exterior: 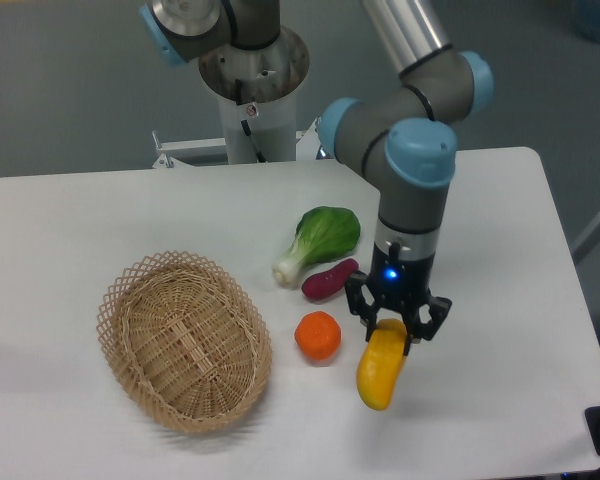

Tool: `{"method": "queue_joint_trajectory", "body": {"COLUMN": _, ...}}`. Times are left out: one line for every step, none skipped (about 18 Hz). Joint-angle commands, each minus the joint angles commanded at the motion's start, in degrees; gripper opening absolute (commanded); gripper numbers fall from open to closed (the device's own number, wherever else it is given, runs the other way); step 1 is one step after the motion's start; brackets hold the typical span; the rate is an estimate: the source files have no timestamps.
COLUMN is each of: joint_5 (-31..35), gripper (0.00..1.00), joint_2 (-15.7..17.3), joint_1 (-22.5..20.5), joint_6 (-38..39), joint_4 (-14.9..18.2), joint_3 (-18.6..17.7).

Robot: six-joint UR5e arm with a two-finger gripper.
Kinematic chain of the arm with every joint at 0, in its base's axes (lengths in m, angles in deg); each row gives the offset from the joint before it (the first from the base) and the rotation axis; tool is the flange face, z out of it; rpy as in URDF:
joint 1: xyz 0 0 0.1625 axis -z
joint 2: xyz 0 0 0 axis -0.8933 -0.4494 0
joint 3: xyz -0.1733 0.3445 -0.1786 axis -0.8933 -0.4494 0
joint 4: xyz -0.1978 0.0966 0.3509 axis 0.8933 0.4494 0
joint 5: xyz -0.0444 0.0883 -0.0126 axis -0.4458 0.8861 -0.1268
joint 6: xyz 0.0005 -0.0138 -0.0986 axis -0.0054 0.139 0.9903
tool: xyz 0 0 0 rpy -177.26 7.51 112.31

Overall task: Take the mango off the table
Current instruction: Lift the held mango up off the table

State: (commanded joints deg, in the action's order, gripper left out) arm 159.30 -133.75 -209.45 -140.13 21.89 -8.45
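Now gripper (395, 322) clamped on upper end of mango (381, 364), jaws either side; fruit hangs tilted, lower end clear of tabletop (500, 240). Judgement: grip sits at fruit's end, so it may swing or slip. Lift straight up, slowly, hold squeeze steady. Keep clear of orange (318, 336), just left, and purple eggplant (329, 279).

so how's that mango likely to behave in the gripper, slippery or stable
The mango looks smooth and glossy, so it may be slippery. The gripper pinches only its upper end, leaving most of its length hanging below, so it could swing or pivot. Its rounded, elongated shape would probably roll if it dropped onto the table.
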Motion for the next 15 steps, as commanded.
{"method": "queue_joint_trajectory", "body": {"joint_5": -1.14, "gripper": 0.42, "joint_2": 0.70, "joint_1": -0.17, "joint_6": 0.79, "joint_4": 0.00, "joint_3": 0.09}}
{"method": "queue_joint_trajectory", "body": {"joint_5": -2.20, "gripper": 0.42, "joint_2": 1.14, "joint_1": -0.44, "joint_6": 1.23, "joint_4": 0.00, "joint_3": 0.18}}
{"method": "queue_joint_trajectory", "body": {"joint_5": -2.73, "gripper": 0.42, "joint_2": 1.50, "joint_1": -0.61, "joint_6": 1.24, "joint_4": 0.00, "joint_3": 0.18}}
{"method": "queue_joint_trajectory", "body": {"joint_5": -2.82, "gripper": 0.42, "joint_2": 1.50, "joint_1": -0.62, "joint_6": 1.24, "joint_4": 0.00, "joint_3": 0.09}}
{"method": "queue_joint_trajectory", "body": {"joint_5": -2.82, "gripper": 0.42, "joint_2": 1.59, "joint_1": -0.62, "joint_6": 1.33, "joint_4": 0.09, "joint_3": 0.00}}
{"method": "queue_joint_trajectory", "body": {"joint_5": -2.82, "gripper": 0.42, "joint_2": 1.59, "joint_1": -0.53, "joint_6": 1.33, "joint_4": 0.09, "joint_3": -0.17}}
{"method": "queue_joint_trajectory", "body": {"joint_5": -2.82, "gripper": 0.42, "joint_2": 1.59, "joint_1": -0.53, "joint_6": 1.33, "joint_4": 0.09, "joint_3": -0.17}}
{"method": "queue_joint_trajectory", "body": {"joint_5": -3.00, "gripper": 0.42, "joint_2": 2.63, "joint_1": -0.53, "joint_6": 1.33, "joint_4": 0.26, "joint_3": -0.26}}
{"method": "queue_joint_trajectory", "body": {"joint_5": -3.00, "gripper": 0.42, "joint_2": 2.64, "joint_1": -0.53, "joint_6": 1.33, "joint_4": 0.26, "joint_3": -0.18}}
{"method": "queue_joint_trajectory", "body": {"joint_5": -3.00, "gripper": 0.42, "joint_2": 2.64, "joint_1": -0.53, "joint_6": 1.33, "joint_4": 0.26, "joint_3": -0.17}}
{"method": "queue_joint_trajectory", "body": {"joint_5": -3.00, "gripper": 0.42, "joint_2": 2.64, "joint_1": -0.53, "joint_6": 1.33, "joint_4": 0.26, "joint_3": -0.17}}
{"method": "queue_joint_trajectory", "body": {"joint_5": -3.00, "gripper": 0.42, "joint_2": 2.64, "joint_1": -0.53, "joint_6": 1.33, "joint_4": 0.26, "joint_3": -0.17}}
{"method": "queue_joint_trajectory", "body": {"joint_5": -3.00, "gripper": 0.42, "joint_2": 2.64, "joint_1": -0.53, "joint_6": 1.33, "joint_4": 0.35, "joint_3": -0.26}}
{"method": "queue_joint_trajectory", "body": {"joint_5": -3.00, "gripper": 0.42, "joint_2": 2.64, "joint_1": -0.53, "joint_6": 1.33, "joint_4": 0.26, "joint_3": -0.18}}
{"method": "queue_joint_trajectory", "body": {"joint_5": -3.00, "gripper": 0.42, "joint_2": 2.64, "joint_1": -0.53, "joint_6": 1.33, "joint_4": 0.26, "joint_3": -0.17}}
